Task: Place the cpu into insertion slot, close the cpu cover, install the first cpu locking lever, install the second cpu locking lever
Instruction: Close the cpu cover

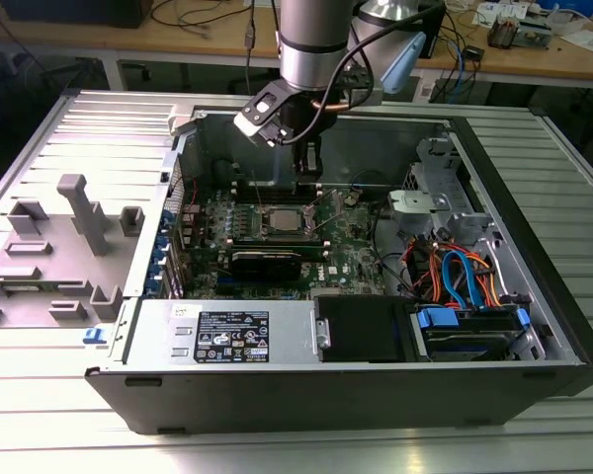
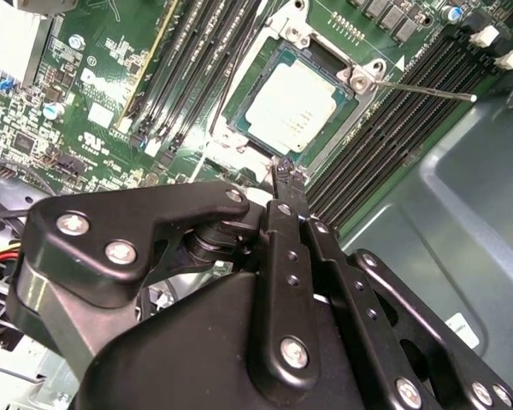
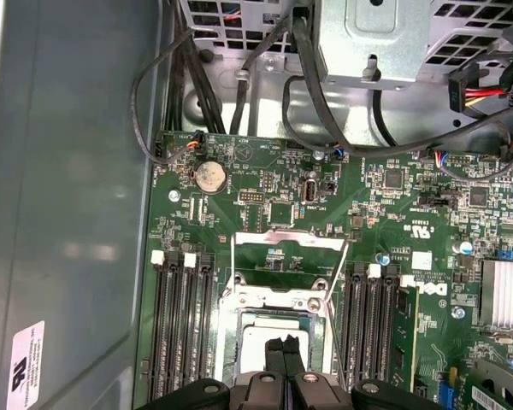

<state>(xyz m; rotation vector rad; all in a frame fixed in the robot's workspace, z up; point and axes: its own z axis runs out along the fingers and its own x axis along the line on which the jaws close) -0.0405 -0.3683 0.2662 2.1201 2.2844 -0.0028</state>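
The cpu (image 2: 292, 96) lies flat in the insertion slot (image 1: 280, 220) on the green board, its silvery top showing in both wrist views (image 3: 255, 342). The cpu cover (image 2: 369, 73) is open, raised up as a silvery frame (image 3: 274, 301). One thin locking lever (image 2: 427, 90) sticks out sideways over the memory slots. The open cover stands off beyond the socket. My gripper (image 1: 310, 181) hangs just above the socket's edge, shut with nothing between its fingers (image 2: 284, 173) (image 3: 285, 348).
Long black memory slots (image 3: 178, 325) flank the socket on both sides. Black cables (image 3: 325, 102) cross the far end of the board. A silver power supply (image 1: 227, 334) and a black drive box (image 1: 361, 326) sit at the case front. The grey case wall (image 3: 68, 213) is close.
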